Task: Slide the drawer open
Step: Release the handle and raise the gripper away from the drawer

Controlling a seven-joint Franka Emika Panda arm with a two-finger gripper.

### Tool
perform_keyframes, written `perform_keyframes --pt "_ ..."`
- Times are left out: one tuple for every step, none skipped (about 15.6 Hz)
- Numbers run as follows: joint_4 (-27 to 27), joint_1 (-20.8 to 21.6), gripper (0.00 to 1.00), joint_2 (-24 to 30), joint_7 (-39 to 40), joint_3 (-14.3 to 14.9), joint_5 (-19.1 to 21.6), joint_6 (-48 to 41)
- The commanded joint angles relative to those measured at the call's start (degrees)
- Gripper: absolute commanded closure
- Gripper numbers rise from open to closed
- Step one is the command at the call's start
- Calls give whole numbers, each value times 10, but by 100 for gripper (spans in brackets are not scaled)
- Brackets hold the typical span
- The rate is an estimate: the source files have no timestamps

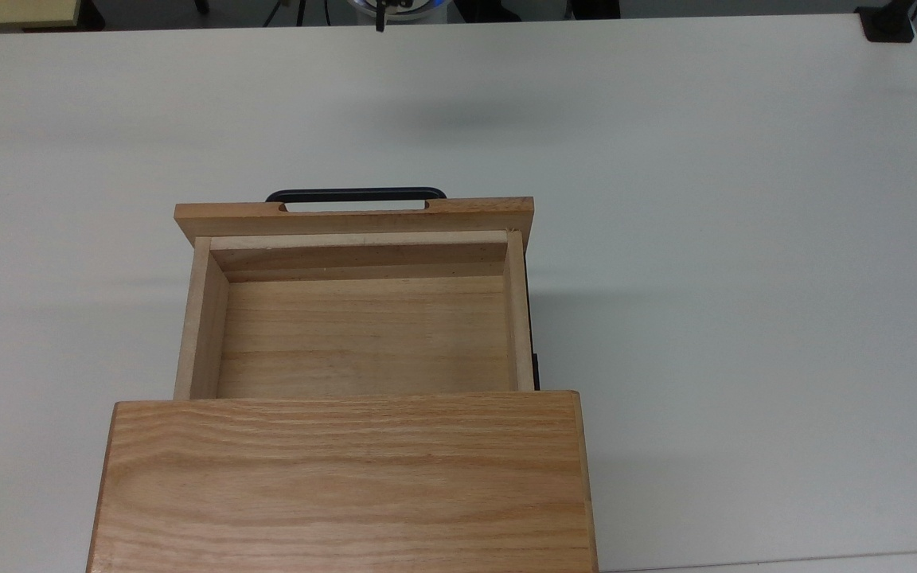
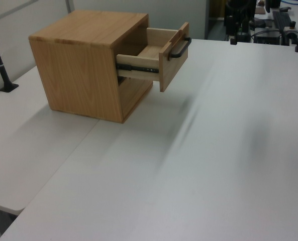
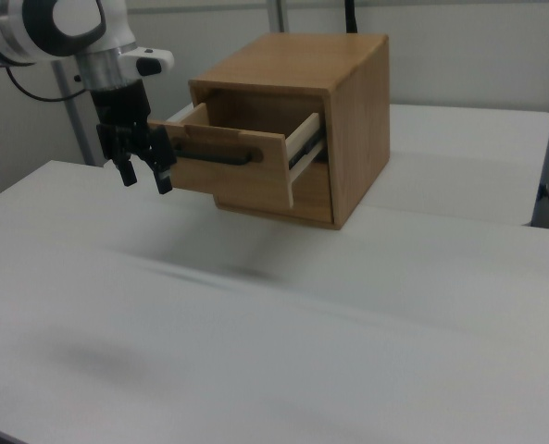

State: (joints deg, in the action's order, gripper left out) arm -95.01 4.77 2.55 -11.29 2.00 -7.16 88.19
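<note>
Drawer [image 1: 363, 318] sits pulled well out of the oak cabinet [image 1: 343, 481] in the lower middle of the top view, its black bar handle [image 1: 356, 193] facing the frame's top. In the right view's upper left, the tool [image 3: 144, 176] hangs above the white counter [image 3: 255, 351], fingers apart, gripping nothing.

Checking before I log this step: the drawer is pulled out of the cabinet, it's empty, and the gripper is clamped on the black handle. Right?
Not quite. The gripper is off the black handle; the right view shows it hanging apart from the drawer, fingers open. The rest stands: the top view shows the drawer pulled out of the cabinet and empty.
</note>
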Motion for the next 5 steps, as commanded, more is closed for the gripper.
perform_keyframes --pt "26 10 0 -13 94 -1 -9 -21" --pt "26 11 0 -15 103 -2 -8 -16" --pt "26 12 0 -16 102 -2 -8 -14" --pt "26 12 0 -17 102 -2 -8 -10" --pt "26 12 0 -18 103 -2 -6 -3"
